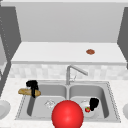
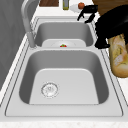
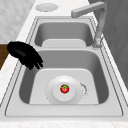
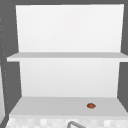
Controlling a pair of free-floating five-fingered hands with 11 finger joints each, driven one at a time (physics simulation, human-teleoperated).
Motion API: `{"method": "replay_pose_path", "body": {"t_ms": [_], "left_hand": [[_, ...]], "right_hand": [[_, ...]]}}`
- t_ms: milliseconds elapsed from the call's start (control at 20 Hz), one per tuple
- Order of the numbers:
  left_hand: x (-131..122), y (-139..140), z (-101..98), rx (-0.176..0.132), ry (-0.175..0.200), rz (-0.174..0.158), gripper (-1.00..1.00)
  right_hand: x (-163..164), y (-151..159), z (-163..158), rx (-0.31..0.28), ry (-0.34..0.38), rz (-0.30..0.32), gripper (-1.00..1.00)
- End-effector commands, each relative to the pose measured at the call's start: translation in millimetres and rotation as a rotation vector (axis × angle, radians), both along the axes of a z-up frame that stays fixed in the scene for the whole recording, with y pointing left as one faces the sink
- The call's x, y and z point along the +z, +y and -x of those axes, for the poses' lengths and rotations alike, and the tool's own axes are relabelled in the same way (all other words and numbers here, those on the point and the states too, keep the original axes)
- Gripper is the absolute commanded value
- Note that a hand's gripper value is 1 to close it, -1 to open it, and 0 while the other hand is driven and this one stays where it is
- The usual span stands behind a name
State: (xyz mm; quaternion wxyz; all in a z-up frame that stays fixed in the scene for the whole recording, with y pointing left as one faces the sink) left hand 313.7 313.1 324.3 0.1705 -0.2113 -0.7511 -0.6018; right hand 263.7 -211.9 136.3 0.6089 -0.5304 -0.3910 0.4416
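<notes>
Left hand (image 1: 32,86) was clamped on the bread loaf (image 1: 28,92), fingers curled round it from above, at the left rim of the double sink (image 1: 113,105). From the left side I saw the same hand (image 2: 112,27) wrapped over the loaf (image 2: 120,58), which hung just over the near basin's front edge. Right hand (image 1: 94,103) hovered over the right basin with nothing in it, fingers pointing down and loosely relaxed; from the right side it (image 3: 25,55) sat above the basin's front edge, apart from the plate. Containers: right basin held a white plate (image 3: 53,96) with a small tomato (image 3: 64,88) at its centre; left basin held nothing but its drain (image 1: 49,103). Loaf looked elongated, golden-brown crust with paler patches, lying roughly level across the rim. Faucet (image 1: 72,71) stood behind the divider, spout swung toward the right basin. I saw a small brown round item (image 4: 91,105) on the lower shelf above. A red ball (image 1: 67,115) blocked the front of the sink in the front view and hid part of the plate. Loaf was cut off at the frame edge in the left side view, and the hand covered its middle. I saw plates (image 1: 3,108) at either counter edge, both cropped.
</notes>
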Motion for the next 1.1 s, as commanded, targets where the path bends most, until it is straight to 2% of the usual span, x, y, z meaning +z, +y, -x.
{"method": "replay_pose_path", "body": {"t_ms": [0,350,650,850,1050], "left_hand": [[-2.8,-18.8,-6.0,0.048,0.017,0.003,1.0],[-32.5,-52.1,-16.2,0.055,0.033,0.013,1.0],[-66.2,-85.5,-25.7,0.048,0.012,0.014,1.0],[-102.4,-95.5,-47.3,0.063,0.014,0.042,1.0],[-136.9,-102.2,-70.7,0.055,0.002,0.042,1.0]], "right_hand": [[0.0,0.0,0.0,0.0,0.0,0.0,0.0],[0.0,0.0,0.0,0.0,0.0,0.0,0.0],[0.0,0.0,0.0,0.0,0.0,0.0,0.0],[0.0,0.0,0.0,0.0,0.0,0.0,0.0],[0.0,0.0,0.0,0.0,0.0,0.0,0.0]]}}
